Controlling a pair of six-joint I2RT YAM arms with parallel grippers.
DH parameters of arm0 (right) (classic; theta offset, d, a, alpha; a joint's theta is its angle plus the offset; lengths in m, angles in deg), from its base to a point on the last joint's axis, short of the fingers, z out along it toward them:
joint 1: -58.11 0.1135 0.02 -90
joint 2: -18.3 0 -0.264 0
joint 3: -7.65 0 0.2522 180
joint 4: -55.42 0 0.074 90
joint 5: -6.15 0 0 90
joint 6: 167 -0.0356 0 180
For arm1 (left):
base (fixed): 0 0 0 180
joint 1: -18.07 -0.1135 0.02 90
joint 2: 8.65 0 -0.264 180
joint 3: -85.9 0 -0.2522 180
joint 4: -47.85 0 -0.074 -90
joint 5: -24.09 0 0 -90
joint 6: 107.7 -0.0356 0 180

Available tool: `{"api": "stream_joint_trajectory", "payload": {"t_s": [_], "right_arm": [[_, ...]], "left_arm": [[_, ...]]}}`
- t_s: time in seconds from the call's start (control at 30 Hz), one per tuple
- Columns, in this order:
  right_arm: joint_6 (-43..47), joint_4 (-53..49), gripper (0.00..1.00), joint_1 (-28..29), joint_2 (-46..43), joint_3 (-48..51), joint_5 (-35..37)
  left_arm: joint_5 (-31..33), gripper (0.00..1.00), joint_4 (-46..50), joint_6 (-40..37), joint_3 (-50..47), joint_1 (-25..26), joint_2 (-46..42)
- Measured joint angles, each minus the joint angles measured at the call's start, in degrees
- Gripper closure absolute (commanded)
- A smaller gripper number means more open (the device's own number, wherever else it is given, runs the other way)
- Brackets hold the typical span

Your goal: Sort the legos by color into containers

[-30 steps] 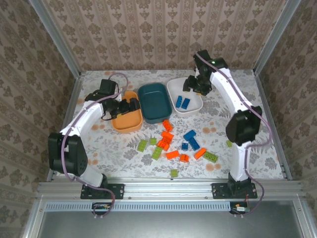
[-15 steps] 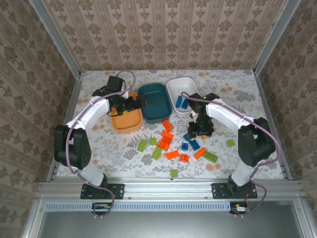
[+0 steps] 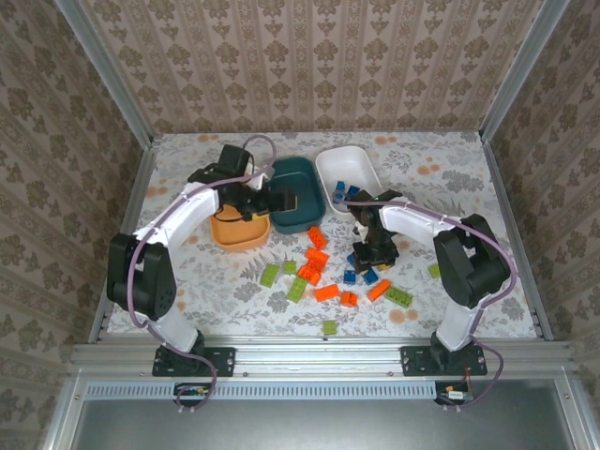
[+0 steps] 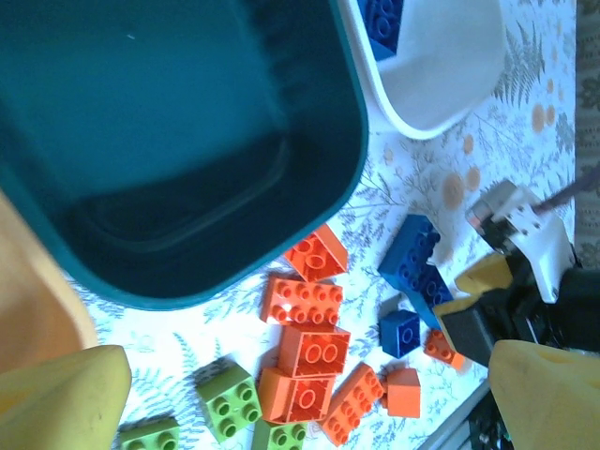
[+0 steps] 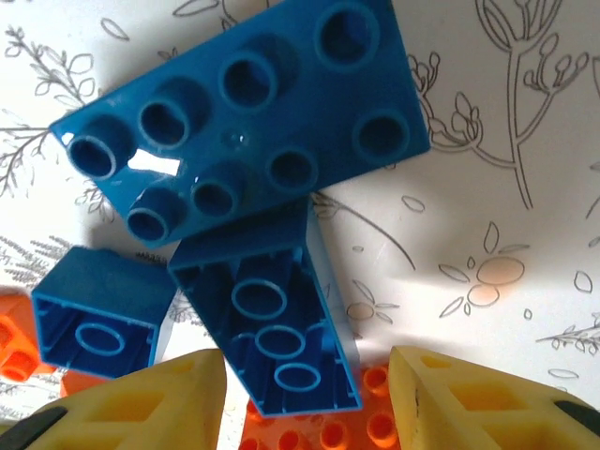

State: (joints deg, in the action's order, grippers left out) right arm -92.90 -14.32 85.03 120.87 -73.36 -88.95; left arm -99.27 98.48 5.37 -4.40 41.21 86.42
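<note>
Our right gripper (image 3: 368, 253) has swung from the white dish (image 3: 361, 161) to front-right of the teal dish (image 3: 305, 192), half-open astride an ungripped blue brick (image 5: 281, 328); left gripper (image 3: 272, 200) gapes empty over the teal dish; two blues sorted, most legos (image 3: 319, 272) still loose before it.

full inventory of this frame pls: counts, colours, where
orange dish: 1, orange, back left
teal dish: 1, dark teal, back centre
white dish: 1, white, back right
blue bricks: about 2, blue, in white dish
loose blue bricks: 3, blue, mid-table right
orange bricks: about 7, orange, mid-table
green bricks: about 6, lime, scattered near side
table: 1, white floral, under it all
left gripper: 1, yellow jaws open, over teal dish's left side
right gripper: 1, yellow jaws astride one of the loose blue bricks
</note>
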Motion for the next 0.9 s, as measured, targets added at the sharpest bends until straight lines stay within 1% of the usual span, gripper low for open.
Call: {"api": "stream_joint_trajectory", "payload": {"t_s": [0.23, 0.33, 0.4, 0.5, 0.63, 0.7, 0.77, 0.83, 0.9], "right_arm": [[0.6, 2.2, 0.56, 0.0, 2.7, 0.7, 0.2], [0.5, 2.5, 0.63, 0.0, 3.9, 0.8, 0.7], [0.5, 2.4, 0.70, 0.0, 3.9, 0.8, 1.1], [0.3, 2.2, 0.78, -0.3, 3.5, 0.8, 1.6], [-0.1, 2.0, 0.80, -1.0, 1.4, 0.9, 1.7], [-0.2, 0.9, 0.80, -2.4, -0.9, 0.4, 1.7], [-0.3, -1.5, 0.80, -4.4, -2.7, -2.1, 1.7], [-0.8, -3.3, 0.79, -6.8, -3.8, -6.7, 1.4], [-1.8, -4.3, 0.79, -8.9, -3.8, -14.2, 0.3]], "left_arm": [[-0.2, 0.00, 1.2, -0.8, 0.6, 0.2, 0.3], [0.0, 0.00, 1.4, -0.8, 0.8, 0.2, 0.3], [0.1, 0.00, 1.6, -0.8, 1.1, 0.2, 0.3], [0.3, 0.00, 1.8, -0.8, 1.7, 0.2, 0.5], [0.6, 0.00, 2.2, -0.8, 2.3, 0.2, 0.6], [0.8, 0.00, 2.2, -0.9, 2.3, 0.2, 0.6], [1.1, 0.00, 2.2, -0.8, 2.3, 0.2, 0.6], [1.3, 0.00, 2.2, -0.8, 2.3, 0.2, 0.6], [1.5, 0.00, 2.2, -0.8, 2.3, 0.2, 0.6]]}}
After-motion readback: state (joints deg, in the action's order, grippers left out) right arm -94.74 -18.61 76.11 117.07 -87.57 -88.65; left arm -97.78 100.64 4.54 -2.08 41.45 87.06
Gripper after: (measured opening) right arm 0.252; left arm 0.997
